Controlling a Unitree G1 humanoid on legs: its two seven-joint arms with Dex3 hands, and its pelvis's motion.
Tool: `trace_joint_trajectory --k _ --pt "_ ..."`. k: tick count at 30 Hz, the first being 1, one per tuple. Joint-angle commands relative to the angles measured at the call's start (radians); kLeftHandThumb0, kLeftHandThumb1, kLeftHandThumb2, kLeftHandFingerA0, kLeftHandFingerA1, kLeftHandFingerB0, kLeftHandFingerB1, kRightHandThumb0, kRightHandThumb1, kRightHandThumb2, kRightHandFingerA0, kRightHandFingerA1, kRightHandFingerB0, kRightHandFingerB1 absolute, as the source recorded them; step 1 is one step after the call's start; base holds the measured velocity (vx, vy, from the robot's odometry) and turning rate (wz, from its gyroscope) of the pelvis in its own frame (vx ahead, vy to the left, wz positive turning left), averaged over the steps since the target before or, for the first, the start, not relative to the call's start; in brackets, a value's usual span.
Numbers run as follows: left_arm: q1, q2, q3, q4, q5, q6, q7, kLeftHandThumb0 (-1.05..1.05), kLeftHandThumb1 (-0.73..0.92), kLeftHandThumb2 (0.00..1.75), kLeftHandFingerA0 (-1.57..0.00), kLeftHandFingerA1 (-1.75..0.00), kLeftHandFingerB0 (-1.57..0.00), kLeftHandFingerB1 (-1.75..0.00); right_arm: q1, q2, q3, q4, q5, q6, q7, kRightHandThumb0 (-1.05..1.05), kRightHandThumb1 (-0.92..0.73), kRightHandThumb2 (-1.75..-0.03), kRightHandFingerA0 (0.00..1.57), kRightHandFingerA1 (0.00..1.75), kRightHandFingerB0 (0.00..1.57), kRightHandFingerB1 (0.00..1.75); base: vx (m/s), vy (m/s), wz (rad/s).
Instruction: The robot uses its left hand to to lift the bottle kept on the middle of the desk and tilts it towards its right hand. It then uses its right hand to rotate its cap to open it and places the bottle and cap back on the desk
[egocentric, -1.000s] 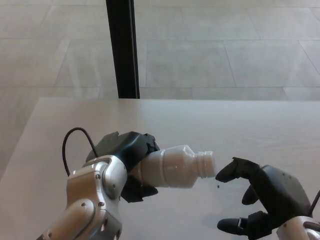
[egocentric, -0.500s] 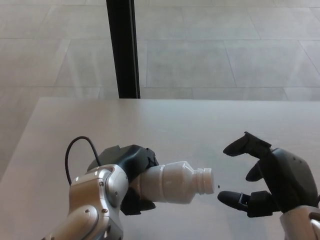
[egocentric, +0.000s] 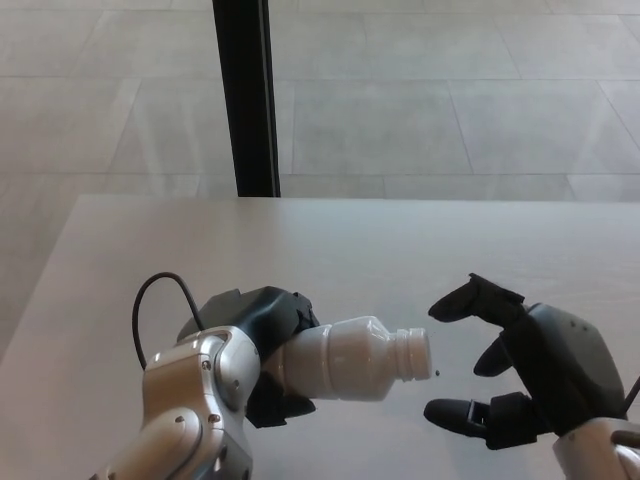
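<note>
In the lower left of the frame, the left hand (egocentric: 258, 345) is grasping a white bottle (egocentric: 350, 358) around its base and holding it nearly on its side above the desk (egocentric: 330, 240), neck pointing toward the right of the picture. The mouth is showing closed, with a white cap on it. Just to the right of that mouth, at lower right, the right hand (egocentric: 525, 375) is hanging released, its black fingers (egocentric: 468, 300) spread and curled toward the bottle without touching it; a narrow gap is separating the two. A tiny dark speck (egocentric: 437, 374) is sitting in that gap, too small to identify.

The bottle's base is lying hidden inside the left hand's grip, and the silver left forearm (egocentric: 190, 400) is running off the bottom edge. The right wrist is likewise cut off at the lower right corner. A black cable (egocentric: 150, 295) is looping up from behind the left wrist. The right palm is not holding anything. Beyond the desk's far edge, a black post (egocentric: 245, 95) is standing upright against pale floor tiles (egocentric: 450, 90) in the upper half.
</note>
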Motion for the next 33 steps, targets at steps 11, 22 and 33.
trace_joint_trajectory --k 11,22,33 --pt "-0.001 0.031 -0.021 -0.003 0.015 -0.009 -0.009 -0.2 0.61 1.0 -0.82 -1.26 -0.78 -0.76 0.014 0.004 -0.012 0.022 -0.001 -0.084 0.017 -1.02 -0.16 -0.77 1.3 0.67 0.8 0.81 0.0 0.0 0.0" --pt "0.021 0.033 -0.029 -0.02 0.002 -0.038 0.006 -0.35 0.59 0.57 -0.78 -1.07 -0.76 -0.67 -0.008 0.044 -0.04 0.027 0.0 -0.077 0.021 -1.0 -0.3 -0.77 1.36 0.65 0.64 0.79 0.0 0.0 0.0" --pt "0.056 0.015 -0.014 -0.036 0.0 -0.075 0.029 -0.35 0.56 0.58 -0.78 -1.22 -0.77 -0.75 -0.008 0.058 -0.046 0.036 -0.01 -0.078 0.025 -1.02 -0.41 -0.55 1.37 0.65 0.56 0.83 0.0 0.0 0.0"
